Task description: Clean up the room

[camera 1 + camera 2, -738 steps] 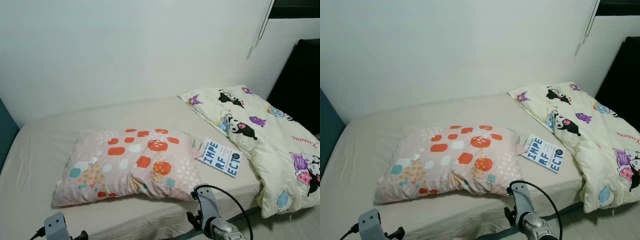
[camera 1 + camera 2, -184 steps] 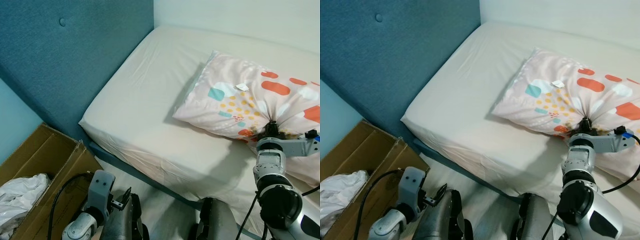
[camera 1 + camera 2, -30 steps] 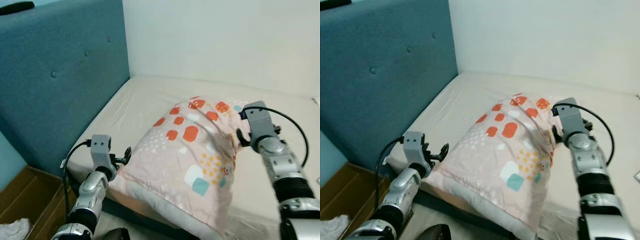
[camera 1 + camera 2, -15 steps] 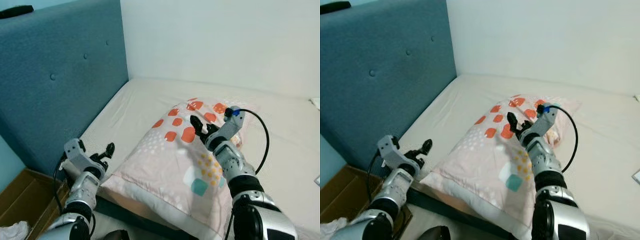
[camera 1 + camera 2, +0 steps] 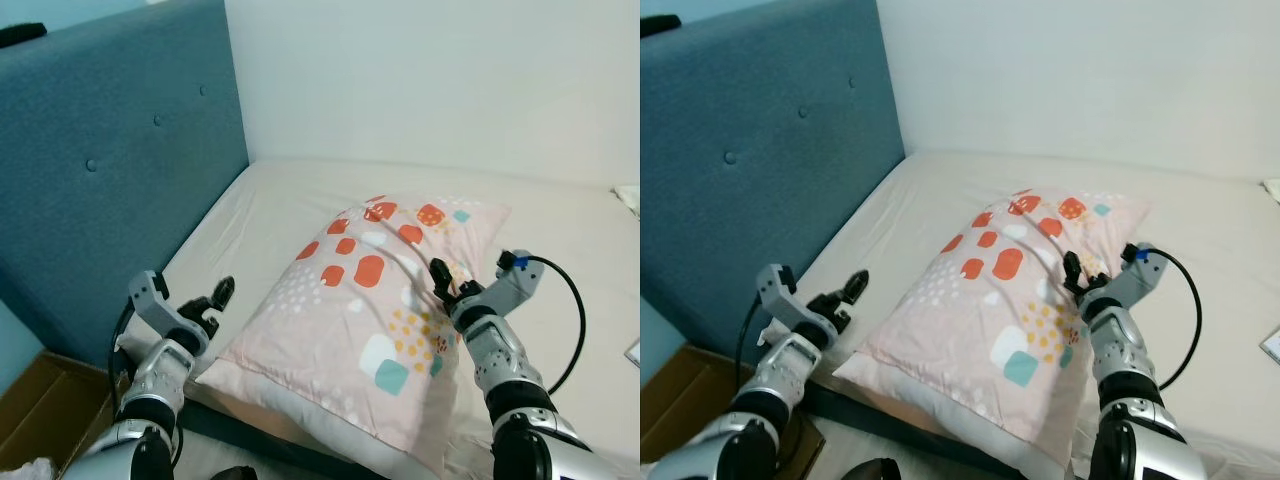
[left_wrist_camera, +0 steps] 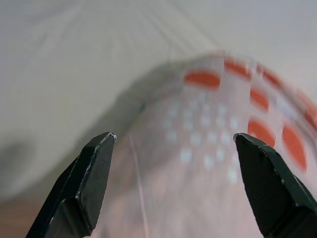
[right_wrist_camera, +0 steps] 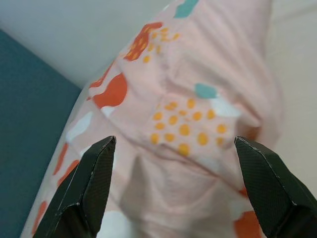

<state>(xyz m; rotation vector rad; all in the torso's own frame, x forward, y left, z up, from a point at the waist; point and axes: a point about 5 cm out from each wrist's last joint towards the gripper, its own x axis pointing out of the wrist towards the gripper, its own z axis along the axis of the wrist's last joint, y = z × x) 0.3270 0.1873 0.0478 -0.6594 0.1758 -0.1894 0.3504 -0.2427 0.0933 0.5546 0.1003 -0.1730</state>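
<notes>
1. Teal padded headboard (image 5: 120, 190) with buttons, upright at the left end of the bed, meeting the white wall (image 5: 430, 80) at the corner.
2. Brown cardboard box (image 5: 40, 420) on the floor beside the bed, below the headboard.
3. Small pale scrap (image 5: 20, 468) inside the box, too small to identify.

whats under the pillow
The pillow lies on the bed, its near end hanging over the front edge. Pale sheet shows on its other sides. Whatever might lie between pillow and sheet is covered. Both end effectors, left and right, are open beside it.
</notes>
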